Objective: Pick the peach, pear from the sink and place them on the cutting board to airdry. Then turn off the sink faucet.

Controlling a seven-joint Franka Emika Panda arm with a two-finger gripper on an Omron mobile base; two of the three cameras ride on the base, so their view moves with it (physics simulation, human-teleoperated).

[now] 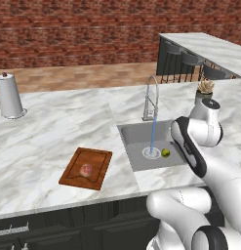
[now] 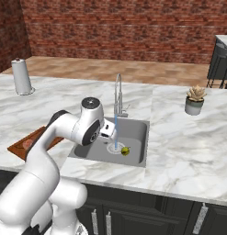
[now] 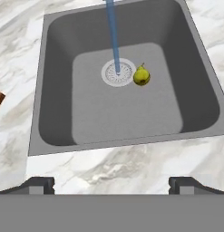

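Left of scene: the peach (image 1: pixel 86 170) sits on the cutting board (image 1: pixel 73 176), which lies flat on the tabletop (image 1: pixel 39 146) well left of the sink (image 1: pixel 134 141). I judge 1 of 2 fruits placed.

Centre: the pear (image 3: pixel 141 76) rests on the sink floor, touching or just beside the right edge of the drain (image 3: pixel 118 72). Water (image 3: pixel 113 31) runs from the sink faucet (image 1: pixel 151 97) onto the drain.

Right: I have the gripper (image 3: pixel 111 185) above the near rim of the sink, jaws spread wide, holding nothing, looking down into the basin.

Risks as I judge them:
- Pear is round, so an off-centre closure could roll it away across the basin floor.
- The stream falls close beside the pear; my descent may pass through it.
- Faucet not yet off; the lever is small.
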